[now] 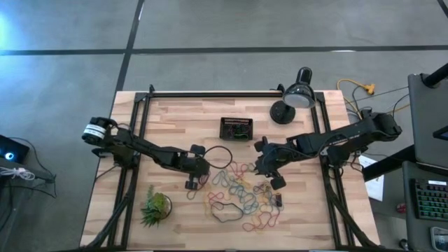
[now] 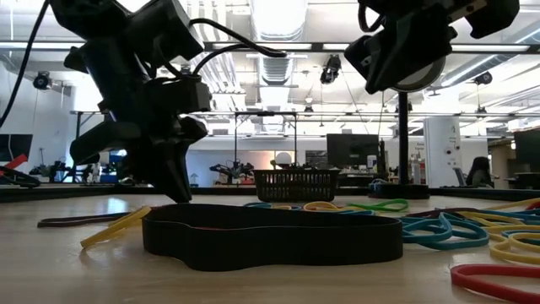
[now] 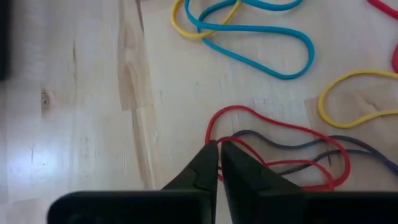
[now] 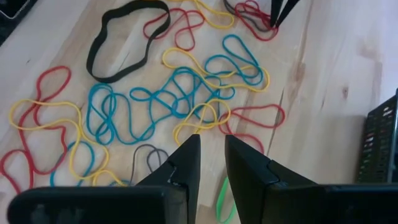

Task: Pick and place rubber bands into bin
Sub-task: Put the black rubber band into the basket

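Many coloured rubber bands (image 1: 241,192) lie loose on the wooden table, with a wide black one (image 2: 270,236) nearest the low camera. The black slotted bin (image 1: 236,128) stands beyond them toward the far edge. My left gripper (image 3: 218,148) is down at the pile's left edge, shut, with its tips at a red rubber band (image 3: 280,134) that lies over a dark one. Seen from the right wrist, its tips (image 4: 277,15) stand on that cluster. My right gripper (image 4: 211,152) hangs well above the pile's right part, open by a narrow gap, with nothing between its fingers. My left gripper has its shut fingertips on the end bend of the red band's loop (image 3: 210,127), and the strand runs in between the two tips. The fingers slant down from the table's left side. The rest of the loop lies slack and flat on the table.
A black desk lamp (image 1: 294,101) stands at the far right of the table. A spiky green plant (image 1: 155,206) sits near the front left. A thin black loop (image 1: 218,157) of cable sticks out in the air from my left gripper. Bare wood stretches left of the pile.
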